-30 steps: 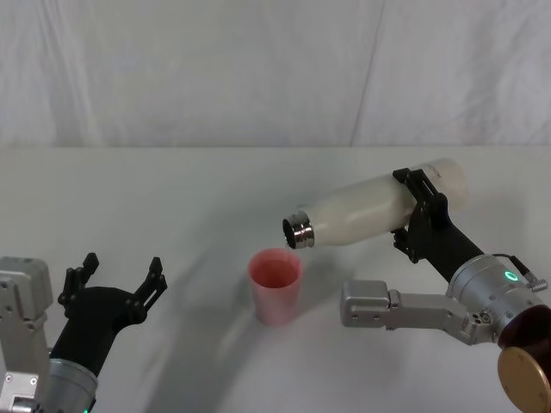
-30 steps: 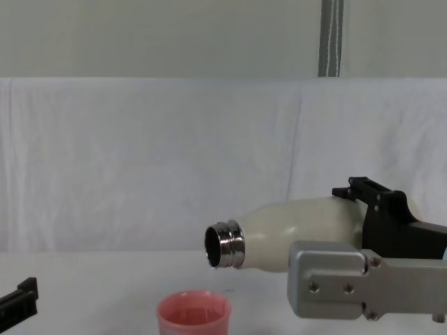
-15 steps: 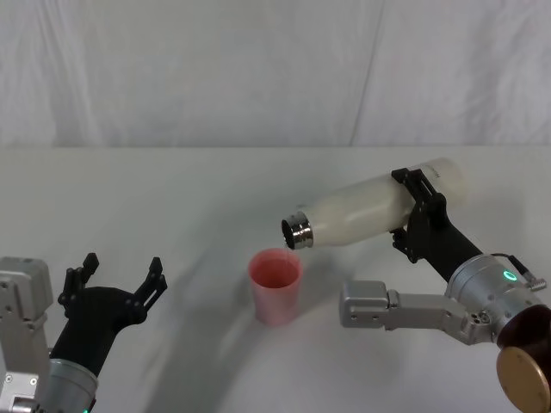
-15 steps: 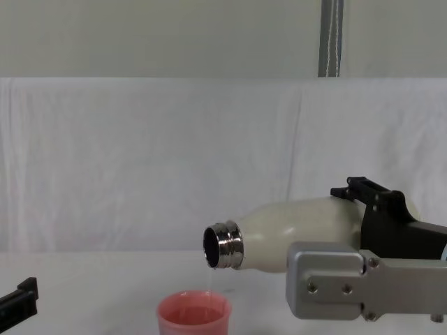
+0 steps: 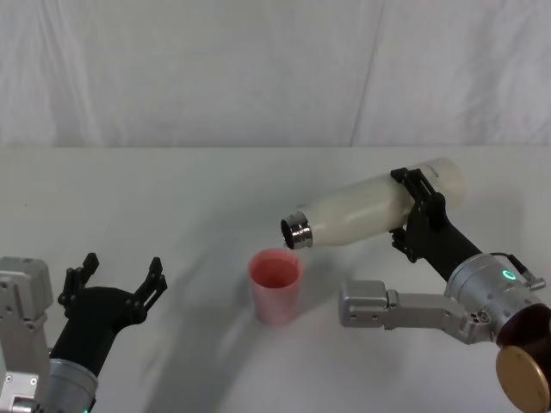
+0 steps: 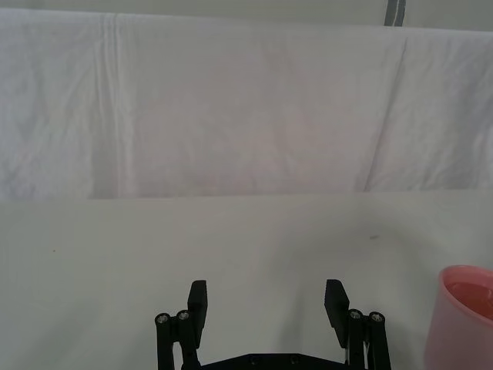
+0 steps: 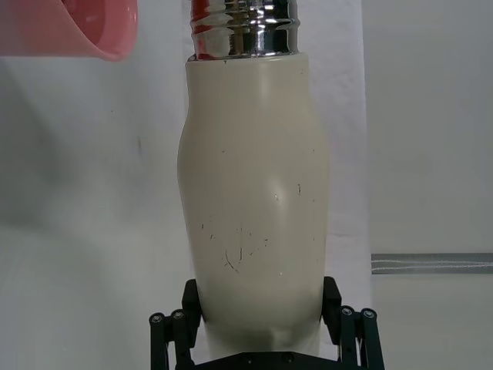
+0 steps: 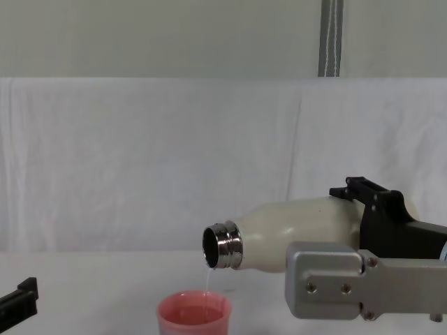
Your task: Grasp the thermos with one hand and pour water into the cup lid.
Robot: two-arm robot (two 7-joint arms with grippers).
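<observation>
A: Head view. What does the right tool [image 5: 415, 209] hold?

B: The tall cream-white matte thermos with a shiny threaded steel neck [image 5: 370, 212]. The tool's black fingers [image 5: 411, 182] clamp the body near its base. The thermos hangs in the air, tipped close to level, with its open steel mouth lowest and pointing to the robot's left.

A: Where is the small round salmon-pink plastic cup lid [image 5: 275, 286]?

B: Upright on the white cloth-covered surface [image 5: 172, 198], near the middle, just below and slightly left of the steel mouth. Cup and thermos do not touch.

A: Chest view. Does anything pass between them?

B: A thin thread of water [image 8: 209, 279] falls from the lower lip of the neck towards the pink rim. The cup lid [image 8: 193, 314] already holds liquid, seen as a glossy pink level inside.

A: Right wrist view?

B: The fingers sit on both sides of the cream body [image 7: 254, 200], with the steel neck far from the wrist and the pink rim [image 7: 73, 27] beside it.

A: And the left tool [image 5: 118, 275]?

B: It hovers low at the robot's left, well apart from the cup lid, its fingers spread wide and gripping nothing. The left wrist view shows both black fingertips [image 6: 198, 297] apart above bare cloth, with the cup lid [image 6: 466, 316] off to one side
</observation>
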